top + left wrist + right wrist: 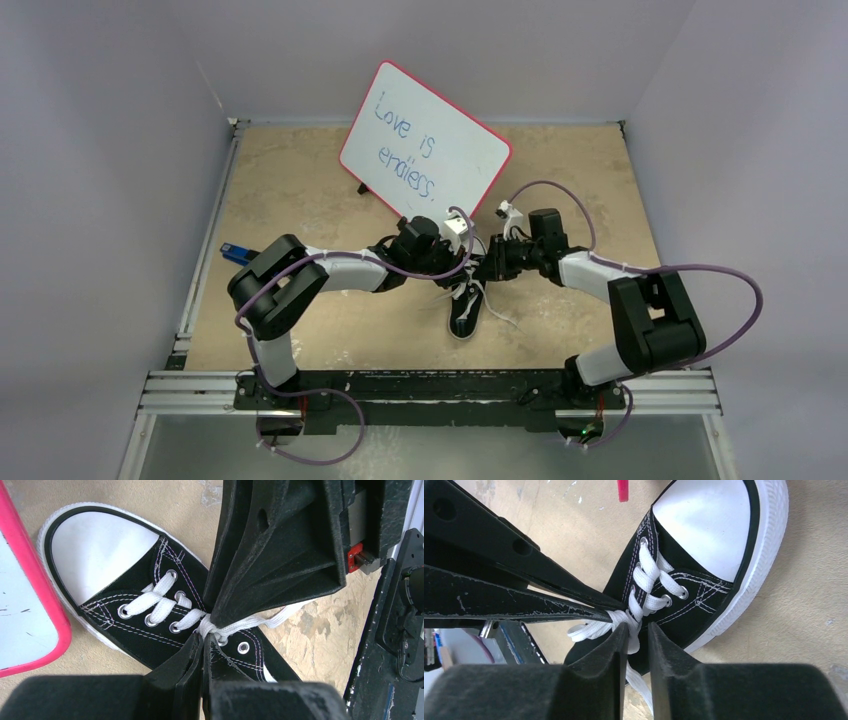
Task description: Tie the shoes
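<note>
Black canvas shoe [150, 570] found sole down on the table [300, 190], roughly midway between the two arms. White toe cap [95, 550] pointing away from the arm bases, just beside the whiteboard [425, 140] propped beyond it. Placement judged deliberate: tongue and eyelets within equal reach of both sides.

White laces [162, 605] threaded through the eyelets and drawn into a first crossing [628, 622] over the tongue, near the top eyelets. No bow formed. One strand [280, 619] running out sideways past the edge of the shoe.

Left gripper [201, 642] clamped tight on the laces right at the crossing, fingers pressed together with no gap. Judged purpose: pinning the crossing to hold tension while the other side works.

Right gripper [638, 632] brought in from the opposite side, tips close against the left one's over the tongue. Jaws slightly parted, lace lying in the gap, no firm pinch visible. Judged purpose: lining up to take a strand for a loop.

Stage judged early: crossing made, loops and bow not yet done. Risks: slack in the crossing on release of the clamp; light shoe likely to drag under a hard pull.
</note>
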Controlling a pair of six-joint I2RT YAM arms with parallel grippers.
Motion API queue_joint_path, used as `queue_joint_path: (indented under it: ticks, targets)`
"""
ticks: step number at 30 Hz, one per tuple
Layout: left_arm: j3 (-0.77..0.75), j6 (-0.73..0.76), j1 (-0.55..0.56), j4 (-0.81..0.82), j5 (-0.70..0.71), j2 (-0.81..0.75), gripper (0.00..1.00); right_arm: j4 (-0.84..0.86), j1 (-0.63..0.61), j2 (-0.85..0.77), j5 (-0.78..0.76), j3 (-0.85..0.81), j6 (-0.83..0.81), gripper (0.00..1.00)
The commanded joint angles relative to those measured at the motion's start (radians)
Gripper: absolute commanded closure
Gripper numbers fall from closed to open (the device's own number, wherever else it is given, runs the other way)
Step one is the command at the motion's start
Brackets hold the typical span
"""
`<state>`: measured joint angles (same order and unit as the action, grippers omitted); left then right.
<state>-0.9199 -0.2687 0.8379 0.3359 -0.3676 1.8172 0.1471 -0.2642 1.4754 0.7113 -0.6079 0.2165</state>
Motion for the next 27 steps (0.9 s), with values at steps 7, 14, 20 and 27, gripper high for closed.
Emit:
queue_joint_path:
  ticks: [7,14,20,27]
  targets:
    - [-0.031,0.012,-0.006,0.034,-0.018,0.002,1.0,0.049,-0.009,-0.045,0.037,-0.023,-0.011,1.0]
    - [-0.044,-0.017,-0.013,0.035,0.01,0.004,0.94,0.091,-0.008,-0.116,0.065,0.02,0.016,1.0]
    - [-0.024,-0.066,-0.024,0.096,0.016,0.001,0.91,0.125,-0.008,-0.12,0.082,0.034,0.036,1.0]
    - [-0.003,-0.144,-0.025,0.228,0.014,0.021,0.97,0.163,-0.009,-0.121,0.138,0.045,0.071,1.0]
